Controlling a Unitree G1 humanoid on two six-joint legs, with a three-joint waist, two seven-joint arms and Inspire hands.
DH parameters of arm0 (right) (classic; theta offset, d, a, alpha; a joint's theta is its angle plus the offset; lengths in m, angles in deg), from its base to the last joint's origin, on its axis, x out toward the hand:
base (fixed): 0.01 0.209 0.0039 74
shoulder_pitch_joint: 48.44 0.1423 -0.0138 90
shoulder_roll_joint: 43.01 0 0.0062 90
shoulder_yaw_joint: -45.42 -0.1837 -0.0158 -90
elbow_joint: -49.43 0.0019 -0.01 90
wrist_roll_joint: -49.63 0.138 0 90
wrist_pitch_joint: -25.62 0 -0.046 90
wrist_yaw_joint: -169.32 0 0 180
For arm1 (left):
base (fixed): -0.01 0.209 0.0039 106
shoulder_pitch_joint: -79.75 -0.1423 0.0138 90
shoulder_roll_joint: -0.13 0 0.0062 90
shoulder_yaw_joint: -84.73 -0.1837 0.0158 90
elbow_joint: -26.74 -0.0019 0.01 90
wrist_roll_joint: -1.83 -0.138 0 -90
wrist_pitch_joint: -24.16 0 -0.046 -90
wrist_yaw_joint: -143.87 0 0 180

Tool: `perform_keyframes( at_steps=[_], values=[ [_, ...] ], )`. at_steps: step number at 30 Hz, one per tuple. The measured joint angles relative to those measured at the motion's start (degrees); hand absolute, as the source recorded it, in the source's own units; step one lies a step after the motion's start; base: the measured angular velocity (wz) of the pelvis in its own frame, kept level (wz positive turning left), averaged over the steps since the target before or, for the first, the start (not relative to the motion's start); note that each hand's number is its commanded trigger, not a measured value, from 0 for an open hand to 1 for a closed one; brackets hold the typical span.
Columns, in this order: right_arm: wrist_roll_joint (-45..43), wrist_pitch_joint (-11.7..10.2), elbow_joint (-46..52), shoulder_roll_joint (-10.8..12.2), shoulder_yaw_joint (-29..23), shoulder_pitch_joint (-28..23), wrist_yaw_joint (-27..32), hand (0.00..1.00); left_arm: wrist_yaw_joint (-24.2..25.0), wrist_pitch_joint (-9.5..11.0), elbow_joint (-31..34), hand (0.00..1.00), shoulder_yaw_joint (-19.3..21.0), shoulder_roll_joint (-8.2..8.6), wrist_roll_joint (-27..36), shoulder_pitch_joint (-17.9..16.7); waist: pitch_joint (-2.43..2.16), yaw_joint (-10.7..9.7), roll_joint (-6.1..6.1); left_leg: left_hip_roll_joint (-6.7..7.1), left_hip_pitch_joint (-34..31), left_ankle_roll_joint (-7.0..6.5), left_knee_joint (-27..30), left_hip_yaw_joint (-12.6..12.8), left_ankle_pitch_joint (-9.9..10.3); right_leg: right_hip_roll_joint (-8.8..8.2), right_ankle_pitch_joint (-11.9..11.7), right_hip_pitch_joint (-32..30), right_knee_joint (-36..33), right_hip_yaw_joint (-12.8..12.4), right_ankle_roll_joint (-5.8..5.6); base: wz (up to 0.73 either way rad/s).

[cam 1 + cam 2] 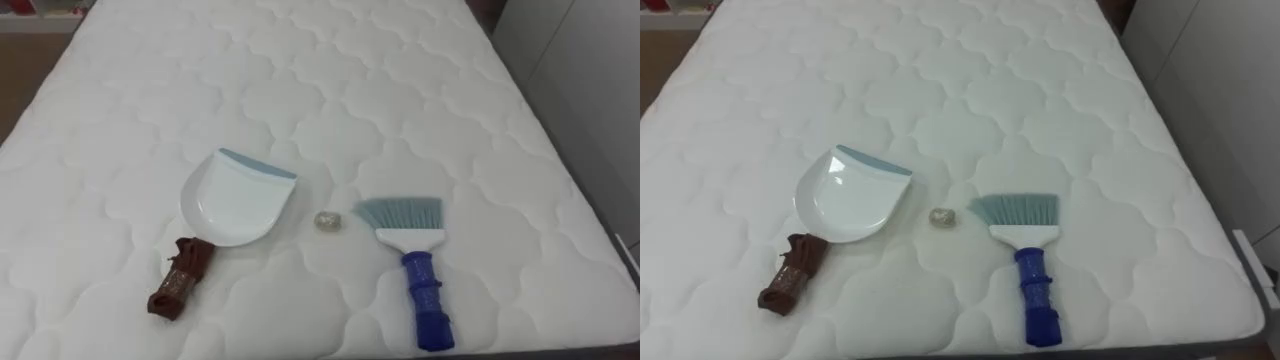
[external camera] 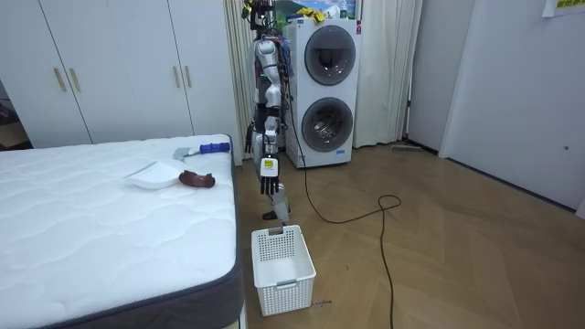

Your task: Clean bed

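Note:
A white dustpan [image 1: 235, 200] with a brown handle [image 1: 182, 278] lies on the white quilted mattress [image 1: 350, 90], left of centre near the front edge. Just right of it sits a small crumpled ball of litter [image 1: 328, 220]. Further right lies a brush [image 1: 412, 260] with pale blue-green bristles and a blue handle pointing toward me. In the room view I stand upright at the bed's side, arms hanging. My left hand [image 2: 268, 183] hangs beside my leg with relaxed, straight fingers and holds nothing. My right hand [image 2: 249, 139] hangs on my far side, near the mattress edge.
A white laundry basket [image 2: 281, 267] stands on the wooden floor at the bed's corner, near my feet. Behind me are a stacked washer and dryer [image 2: 327, 91]. White wardrobes [image 2: 119, 64] line the wall beyond the bed.

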State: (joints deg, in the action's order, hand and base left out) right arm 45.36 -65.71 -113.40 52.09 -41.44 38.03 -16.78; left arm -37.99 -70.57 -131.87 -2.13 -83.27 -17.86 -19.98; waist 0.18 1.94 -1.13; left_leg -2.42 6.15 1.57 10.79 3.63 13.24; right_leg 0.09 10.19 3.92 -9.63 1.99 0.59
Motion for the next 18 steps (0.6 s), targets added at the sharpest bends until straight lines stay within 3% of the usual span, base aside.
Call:
perform_keyframes(
  at_steps=[12, 18],
  values=[
    [0.01, -0.50, 0.00, 0.06, 0.08, 0.05, 0.81, 0.00, -1.33, 0.24, 1.39, 0.00, 0.03, 0.01, -0.19, -0.43, 0.01, 0.03, -0.03, 0.00, 0.14, 0.00, -0.02, 0.08, 0.00, 0.00, 0.00, 0.20, 0.01, 0.05, 0.00, 0.00],
    [2.01, -2.55, -0.05, 0.40, 0.22, 0.08, 2.57, 0.00, -7.29, 2.97, 3.50, 0.00, 0.75, -0.06, -0.07, -0.28, 0.08, -0.12, -0.27, 0.00, 0.16, 0.00, -0.05, -0.04, 0.00, -0.02, -0.01, 0.22, -0.03, 0.22, 0.00, 0.00]
  ],
)
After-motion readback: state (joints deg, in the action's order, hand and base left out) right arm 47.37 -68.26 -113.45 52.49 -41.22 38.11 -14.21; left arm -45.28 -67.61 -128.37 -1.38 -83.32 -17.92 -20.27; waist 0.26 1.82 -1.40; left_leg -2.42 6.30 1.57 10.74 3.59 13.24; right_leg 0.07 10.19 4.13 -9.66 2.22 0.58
